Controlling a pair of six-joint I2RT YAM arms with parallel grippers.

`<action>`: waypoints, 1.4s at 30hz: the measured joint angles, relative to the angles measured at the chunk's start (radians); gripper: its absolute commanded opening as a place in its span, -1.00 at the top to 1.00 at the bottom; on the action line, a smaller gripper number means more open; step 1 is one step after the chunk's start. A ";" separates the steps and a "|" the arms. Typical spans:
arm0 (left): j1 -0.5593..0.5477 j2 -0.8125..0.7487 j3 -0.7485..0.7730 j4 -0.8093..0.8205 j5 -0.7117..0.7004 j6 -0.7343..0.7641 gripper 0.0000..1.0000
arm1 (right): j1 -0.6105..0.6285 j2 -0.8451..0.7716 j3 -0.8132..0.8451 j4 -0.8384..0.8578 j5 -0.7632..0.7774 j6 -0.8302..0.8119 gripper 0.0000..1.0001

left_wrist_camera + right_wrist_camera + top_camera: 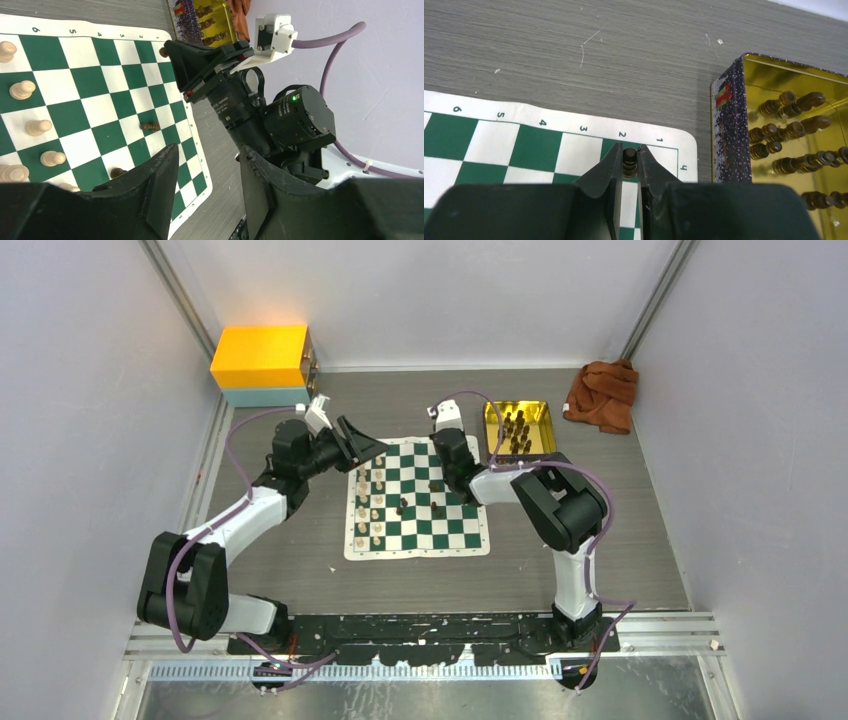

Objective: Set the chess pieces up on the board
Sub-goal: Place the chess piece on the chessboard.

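Right gripper [629,150] is nearly closed, fingertips pinching a dark piece [629,162] over the board [420,552] at its far right corner, second square in from the corner; can't tell if the base touches the mat. Left gripper [209,150] hangs over the board's far left corner, jaws partly apart with nothing between them. Cream pieces [368,510] fill the board's two left columns. A few dark ones [437,486] stand mid-board, and one toppled dark piece [150,126] looks to be lying on its side toward the board's right side. The rest of the dark set [517,430] sits in the gold tray [519,403] just off the board's far right corner. Risks: the held piece is tiny and gripped only at the tips, so opening before the base is down, or with any tilt, would likely tip it or roll it off the border. A finger dragging on the way out could knock it over or shift the thin mat and disturb the cream rows. Both wrists are along the board's far edge, so a sideways move by either could bump the other arm. The toppled piece may roll if nudged. The board lies flat on a grey wood-grain tabletop [300,560], white walls [90,440] on three sides, orange box [262,358] beyond the far left corner, brown cloth [603,392] beyond the tray.
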 measured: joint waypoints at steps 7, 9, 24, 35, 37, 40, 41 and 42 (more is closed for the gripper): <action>0.000 0.001 -0.004 -0.004 0.000 0.018 0.02 | -0.010 0.069 0.022 0.075 0.002 -0.018 0.99; 0.000 0.003 -0.004 -0.005 0.000 0.021 0.02 | -0.015 0.084 0.028 0.089 0.002 -0.018 0.99; 0.000 0.011 -0.004 -0.009 0.000 0.040 0.03 | -0.047 0.101 0.097 0.044 -0.023 0.045 0.99; 0.000 0.011 -0.003 -0.011 0.000 0.041 0.03 | -0.048 0.101 0.132 -0.100 -0.038 0.128 0.98; 0.000 0.011 -0.003 -0.011 0.000 0.041 0.03 | -0.048 0.101 0.138 -0.131 -0.039 0.143 0.99; 0.000 0.011 -0.003 -0.011 0.000 0.041 0.03 | -0.048 0.102 0.153 -0.168 -0.038 0.155 0.99; 0.000 0.011 -0.003 -0.011 0.000 0.041 0.03 | -0.048 0.102 0.156 -0.174 -0.039 0.161 0.99; 0.000 0.011 -0.003 -0.011 0.000 0.041 0.03 | -0.048 0.102 0.159 -0.179 -0.039 0.165 0.99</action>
